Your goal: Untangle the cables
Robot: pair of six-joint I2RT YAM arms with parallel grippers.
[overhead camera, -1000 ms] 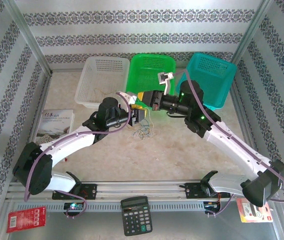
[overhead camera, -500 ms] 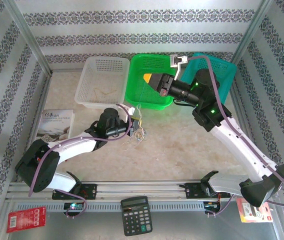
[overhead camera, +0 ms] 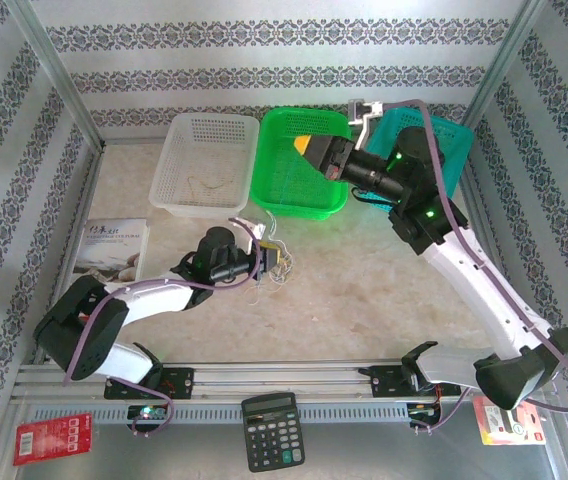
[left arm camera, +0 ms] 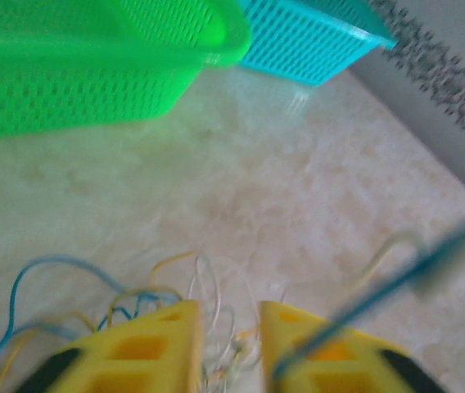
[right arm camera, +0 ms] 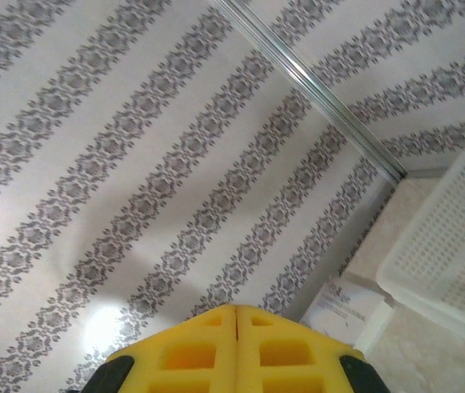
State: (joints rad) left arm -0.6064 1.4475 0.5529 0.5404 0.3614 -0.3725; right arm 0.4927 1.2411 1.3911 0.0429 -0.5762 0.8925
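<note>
Seen from above, the cables point(overhead camera: 283, 270) lie in a small tangle on the table point(overhead camera: 364, 300), at 6 o'clock from the green basket point(overhead camera: 294, 207), much where they lay half a second ago. The left gripper point(overhead camera: 275, 261) has slid a little toward 6 o'clock and now sits at the tangle's 9 o'clock edge, pointing toward 3 o'clock. In the left wrist view we see its yellow fingers point(left arm camera: 163, 344) parted by a narrow gap, with whitish strands running through the gap and blue and tan loops at 9 o'clock of them. The right gripper point(overhead camera: 304, 147), closed tight with nothing between its jaws, was already high over the green basket a second ago. It has since risen higher and has drifted slightly further toward 1 o'clock. A tan strand point(overhead camera: 202, 186) rests in the white basket point(overhead camera: 164, 195), unchanged.
</note>
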